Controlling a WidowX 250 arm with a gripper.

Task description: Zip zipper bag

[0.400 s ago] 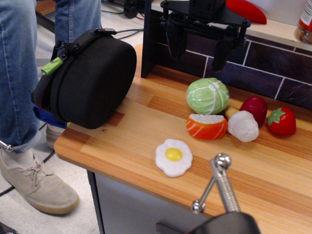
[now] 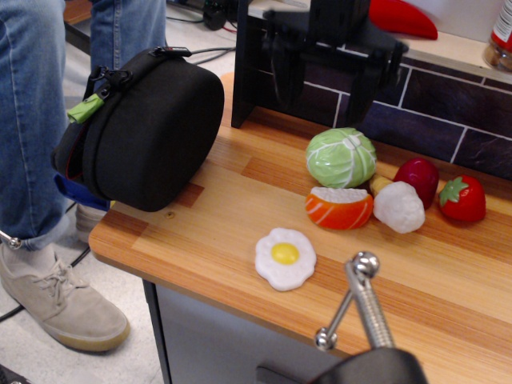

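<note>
Bright, even indoor light w/ soft shadows; gripper (image 2: 324, 76) motion-blurred up top; metal clamp (image 2: 360, 300) in foreground slightly out of focus; small glare on fried egg (image 2: 285, 258).

1. We see the zipper bag (image 2: 148, 132) — a large black rounded fabric case — at the left end of the wooden counter.
2. It stands on its edge, one broad flat face turned toward the counter's middle, and it leans past the counter's left edge.
3. Its zipper runs round the rim on the left side, with a light-green pull tab (image 2: 85, 109) near the top.
4. We make out a black strap clip (image 2: 112, 78) just above the tab — the zipper seam shows a gap below it.
</note>
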